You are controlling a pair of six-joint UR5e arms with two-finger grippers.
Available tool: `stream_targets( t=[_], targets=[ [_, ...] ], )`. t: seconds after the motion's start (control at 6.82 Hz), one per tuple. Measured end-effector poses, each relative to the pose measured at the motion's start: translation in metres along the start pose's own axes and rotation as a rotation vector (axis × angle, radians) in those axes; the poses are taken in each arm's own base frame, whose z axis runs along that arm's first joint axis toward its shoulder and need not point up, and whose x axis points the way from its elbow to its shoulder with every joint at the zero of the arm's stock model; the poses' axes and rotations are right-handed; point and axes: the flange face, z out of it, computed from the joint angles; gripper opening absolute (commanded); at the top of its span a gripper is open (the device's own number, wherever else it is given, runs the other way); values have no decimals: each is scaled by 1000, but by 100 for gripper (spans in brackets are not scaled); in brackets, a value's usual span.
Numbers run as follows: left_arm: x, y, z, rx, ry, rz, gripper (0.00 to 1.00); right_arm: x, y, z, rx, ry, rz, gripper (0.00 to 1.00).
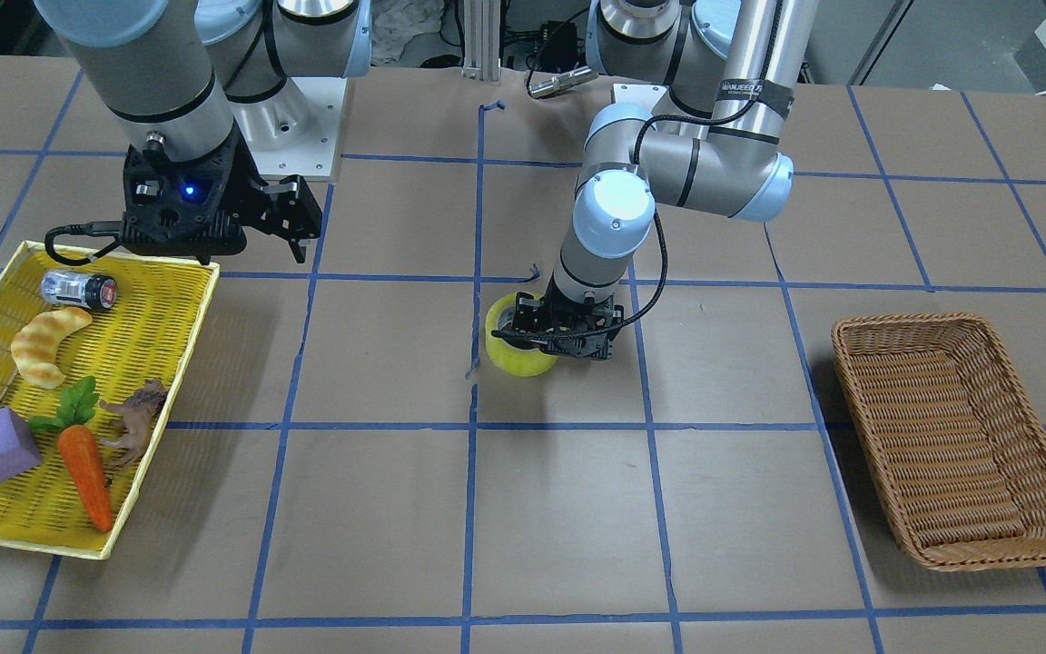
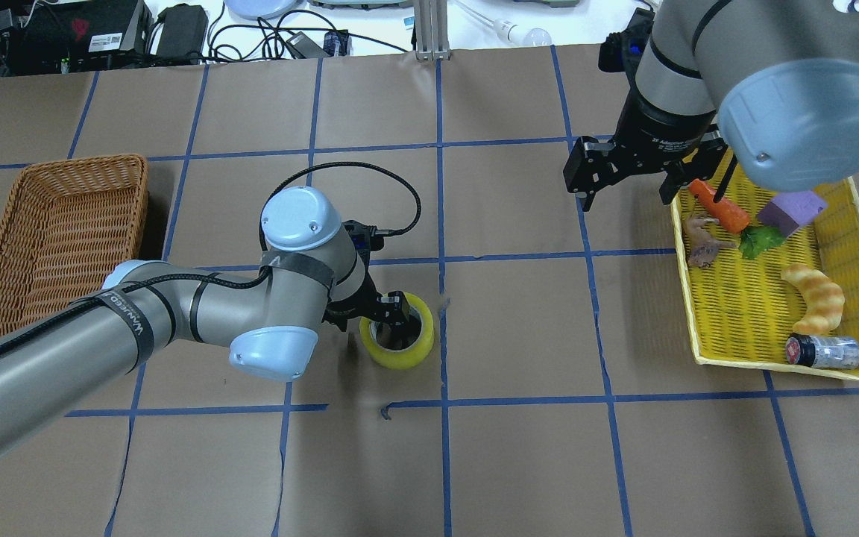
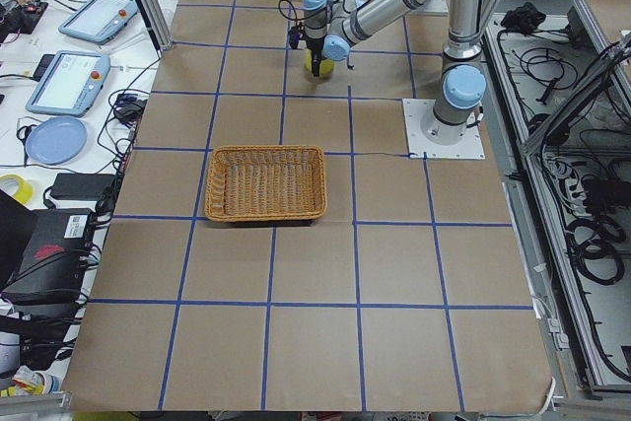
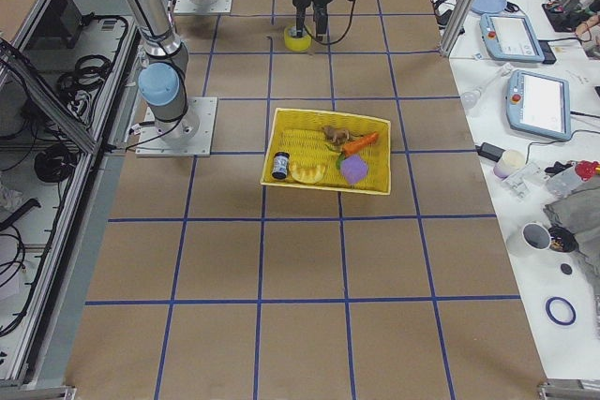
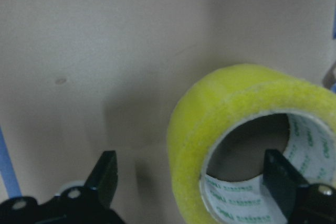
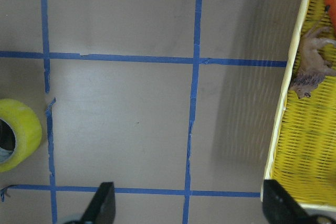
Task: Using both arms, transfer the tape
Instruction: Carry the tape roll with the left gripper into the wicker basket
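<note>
Fingers of the left end effector [image 5: 191, 179] fill the wrist view's lower edge, spread apart. 1 finger [image 5: 281, 182] sits inside the core of the tape [image 5: 231, 108] and the other stands outside its wall, neither pressing on it. That roll lies hole-up on the desk [image 2: 519, 462] near the middle. Farther off, the right end effector [image 2: 627, 179] hangs open and empty beside the yellow tray [image 2: 689, 298]. The first half looks done. Gripping, lifting and carrying, probably toward the wicker basket [image 2: 79, 161], are left.
</note>
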Motion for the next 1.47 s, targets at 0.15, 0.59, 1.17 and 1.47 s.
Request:
stream_targets(
  t=[0.15,0.59,1.17,1.47],
  targets=[
    [-1,-2,-1,1,-1,-5,0,-2,-1,0,4,-8,-2,100],
    [-58,-27,-25,17,-53,-69,0,1,-3,5,0,-10,3,100],
    [-169,-75,-129,21,-137,-29,0,1,-4,5,1,-12,4,100],
    [-279,-77,-164,8,-134,-28,0,1,-5,5,1,-5,4,100]
  ],
)
